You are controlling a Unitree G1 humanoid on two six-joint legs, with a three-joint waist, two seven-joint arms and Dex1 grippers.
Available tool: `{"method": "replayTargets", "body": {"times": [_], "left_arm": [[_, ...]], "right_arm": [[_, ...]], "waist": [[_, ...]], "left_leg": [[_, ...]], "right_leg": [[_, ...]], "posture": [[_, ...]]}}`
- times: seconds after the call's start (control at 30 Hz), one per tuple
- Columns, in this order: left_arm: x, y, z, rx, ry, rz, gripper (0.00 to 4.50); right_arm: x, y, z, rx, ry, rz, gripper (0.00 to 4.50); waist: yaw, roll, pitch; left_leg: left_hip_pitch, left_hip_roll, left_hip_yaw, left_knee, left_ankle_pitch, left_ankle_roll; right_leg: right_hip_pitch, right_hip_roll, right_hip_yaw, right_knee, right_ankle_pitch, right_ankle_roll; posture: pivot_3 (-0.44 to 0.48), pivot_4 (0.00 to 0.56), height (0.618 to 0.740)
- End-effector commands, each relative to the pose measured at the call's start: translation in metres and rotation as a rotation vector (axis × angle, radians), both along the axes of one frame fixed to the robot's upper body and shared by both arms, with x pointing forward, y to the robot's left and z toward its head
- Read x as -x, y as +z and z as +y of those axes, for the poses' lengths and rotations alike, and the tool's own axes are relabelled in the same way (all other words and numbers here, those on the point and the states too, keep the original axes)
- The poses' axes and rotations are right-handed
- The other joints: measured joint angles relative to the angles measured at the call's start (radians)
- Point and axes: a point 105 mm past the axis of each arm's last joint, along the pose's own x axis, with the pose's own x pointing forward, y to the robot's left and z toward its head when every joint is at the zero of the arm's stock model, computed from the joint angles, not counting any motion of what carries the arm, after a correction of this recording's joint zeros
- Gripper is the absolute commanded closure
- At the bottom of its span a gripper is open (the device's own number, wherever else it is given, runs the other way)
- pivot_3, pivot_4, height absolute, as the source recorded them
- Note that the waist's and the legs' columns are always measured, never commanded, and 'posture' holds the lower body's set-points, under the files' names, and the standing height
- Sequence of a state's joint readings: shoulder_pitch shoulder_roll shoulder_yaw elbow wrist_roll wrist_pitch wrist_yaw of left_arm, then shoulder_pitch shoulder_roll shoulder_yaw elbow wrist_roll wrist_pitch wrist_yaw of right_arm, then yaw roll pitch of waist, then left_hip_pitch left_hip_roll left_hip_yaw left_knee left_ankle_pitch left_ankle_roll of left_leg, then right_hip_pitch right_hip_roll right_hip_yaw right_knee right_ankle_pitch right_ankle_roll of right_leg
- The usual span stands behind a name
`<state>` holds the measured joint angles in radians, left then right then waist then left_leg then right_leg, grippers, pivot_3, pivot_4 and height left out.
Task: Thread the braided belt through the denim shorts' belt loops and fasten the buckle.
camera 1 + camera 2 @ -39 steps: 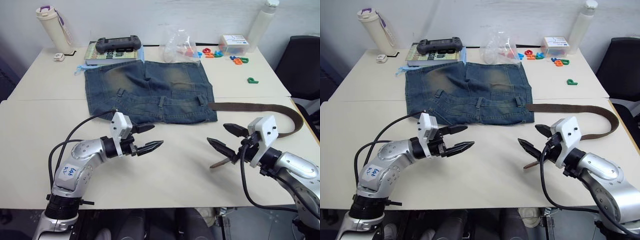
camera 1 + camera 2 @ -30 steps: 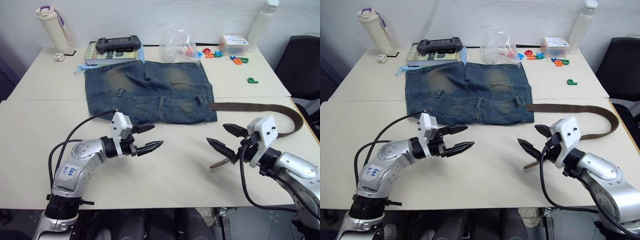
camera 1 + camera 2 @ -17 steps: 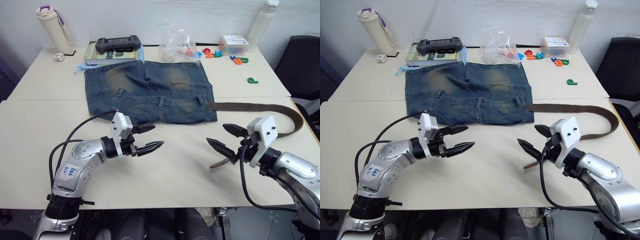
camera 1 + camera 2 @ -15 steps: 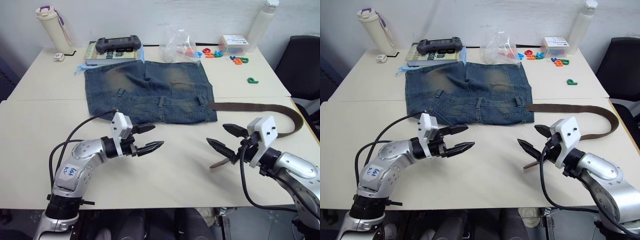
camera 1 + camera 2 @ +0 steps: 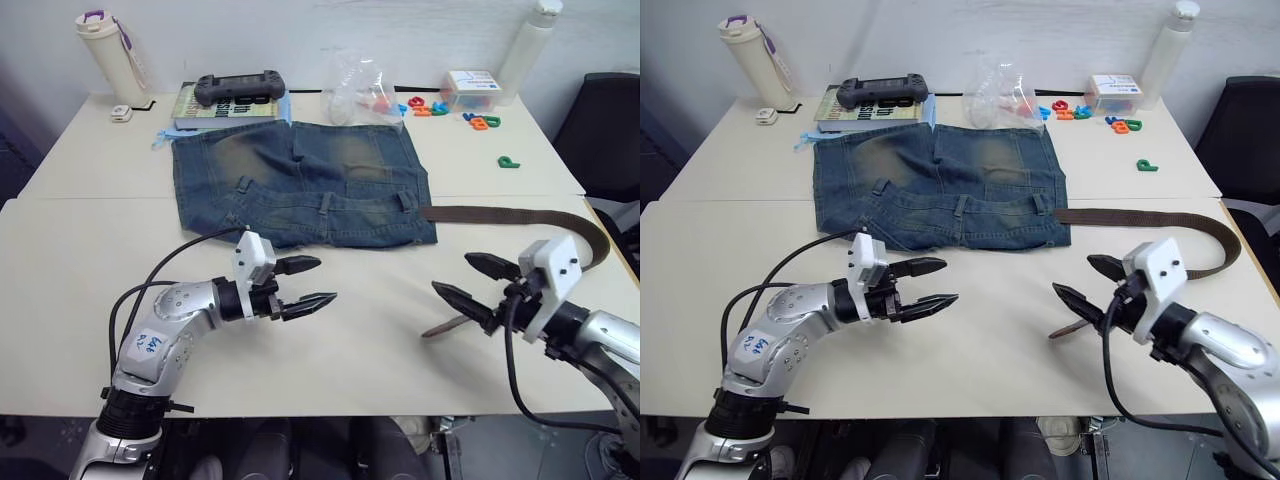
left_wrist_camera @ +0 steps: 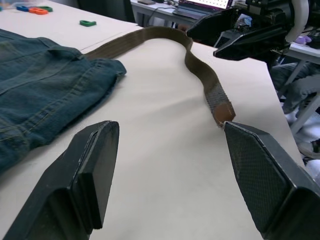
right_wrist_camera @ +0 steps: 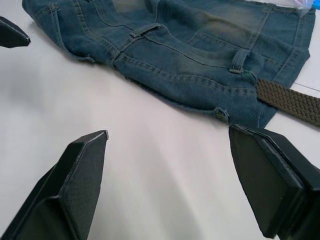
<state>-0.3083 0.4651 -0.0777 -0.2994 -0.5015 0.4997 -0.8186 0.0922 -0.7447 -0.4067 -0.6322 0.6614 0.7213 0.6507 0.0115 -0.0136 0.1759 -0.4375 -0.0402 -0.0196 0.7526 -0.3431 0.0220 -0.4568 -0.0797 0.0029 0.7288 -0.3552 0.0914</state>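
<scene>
Denim shorts [image 5: 305, 185]: flat on the white table [image 5: 90, 260], waistband toward the robot, belt loops [image 5: 325, 203] unthreaded. Braided belt [image 5: 520, 215]: emerges from the shorts' right waist corner, runs right, curves back; tan end [image 5: 440, 328] lies on the table beneath the right gripper [image 5: 478, 284]. Right gripper: fingers spread, holding nothing. Left gripper [image 5: 309, 283]: fingers apart, empty, just before the waistband.

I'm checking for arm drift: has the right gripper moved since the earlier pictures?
Yes. Against the braided belt's tan end, which stayed put, the right gripper has shifted slightly to the robot's right, away from the denim shorts.
</scene>
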Motion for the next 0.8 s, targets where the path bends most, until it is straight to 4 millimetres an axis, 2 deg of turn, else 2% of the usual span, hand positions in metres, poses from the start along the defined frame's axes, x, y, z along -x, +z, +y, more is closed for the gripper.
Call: {"method": "replayTargets", "body": {"times": [0.03, 0.13, 0.2, 0.33, 0.43, 0.67, 0.77, 0.8], "left_arm": [[0.001, 0.011, -0.005, 0.017, -0.026, -0.045, 0.83], [0.001, 0.012, -0.006, 0.021, -0.043, -0.037, 0.83], [0.001, 0.011, -0.006, 0.016, -0.049, -0.035, 0.83], [0.001, 0.010, -0.005, 0.013, -0.051, -0.033, 0.83], [0.003, 0.011, -0.005, 0.018, -0.050, -0.029, 0.83], [0.007, 0.010, -0.003, 0.021, -0.031, -0.020, 0.83], [0.007, 0.010, -0.002, 0.023, -0.025, -0.019, 0.83], [0.008, 0.010, -0.002, 0.024, -0.023, -0.019, 0.83]], "right_arm": [[0.016, 0.011, 0.000, 0.151, 0.130, 0.014, 0.39], [0.022, -0.001, 0.000, 0.371, 0.276, 0.111, 0.39], [0.022, -0.006, -0.002, 0.466, 0.328, 0.142, 0.39], [0.007, -0.013, -0.011, 0.651, 0.394, 0.160, 0.39], [-0.005, -0.025, -0.027, 0.756, 0.379, 0.180, 0.39], [-0.020, -0.047, -0.050, 0.845, 0.347, 0.238, 0.39], [-0.022, -0.052, -0.053, 0.856, 0.340, 0.248, 0.39], [-0.023, -0.052, -0.055, 0.863, 0.336, 0.246, 0.61]], "waist": [[-0.001, 0.000, 0.000], [-0.003, 0.001, 0.001], [-0.002, 0.001, 0.001], [-0.002, 0.001, 0.001], [0.005, 0.000, 0.001], [0.014, 0.001, 0.001], [0.013, 0.001, 0.001], [0.013, 0.001, 0.002]], "left_leg": [[0.000, 0.000, 0.000, 0.000, 0.000, 0.000], [0.003, 0.000, 0.001, 0.000, 0.000, 0.002], [0.013, 0.001, 0.000, -0.002, -0.001, 0.003], [0.015, 0.002, -0.001, -0.004, -0.001, 0.003], [0.015, 0.001, -0.001, -0.004, -0.002, 0.004], [0.013, 0.001, 0.000, -0.004, -0.001, 0.000], [0.013, 0.001, 0.000, -0.004, -0.001, 0.000], [0.013, 0.001, 0.000, -0.004, -0.001, 0.000]], "right_leg": [[0.000, 0.000, 0.000, 0.000, 0.000, 0.000], [0.004, 0.000, 0.000, -0.001, 0.001, 0.001], [0.014, 0.001, -0.001, -0.006, 0.000, 0.000], [0.017, 0.000, -0.002, -0.009, 0.000, 0.000], [0.017, 0.000, -0.002, -0.012, 0.001, 0.001], [0.017, 0.000, -0.002, -0.015, 0.001, 0.002], [0.017, 0.000, -0.001, -0.016, 0.001, 0.002], [0.017, 0.000, -0.002, -0.016, 0.001, 0.002]], "posture": [[0.000, 0.150, 0.667], [0.000, 0.150, 0.667], [0.000, 0.150, 0.667], [0.000, 0.150, 0.667], [0.000, 0.150, 0.667], [0.000, 0.150, 0.667], [0.000, 0.150, 0.667], [0.000, 0.150, 0.667]]}}
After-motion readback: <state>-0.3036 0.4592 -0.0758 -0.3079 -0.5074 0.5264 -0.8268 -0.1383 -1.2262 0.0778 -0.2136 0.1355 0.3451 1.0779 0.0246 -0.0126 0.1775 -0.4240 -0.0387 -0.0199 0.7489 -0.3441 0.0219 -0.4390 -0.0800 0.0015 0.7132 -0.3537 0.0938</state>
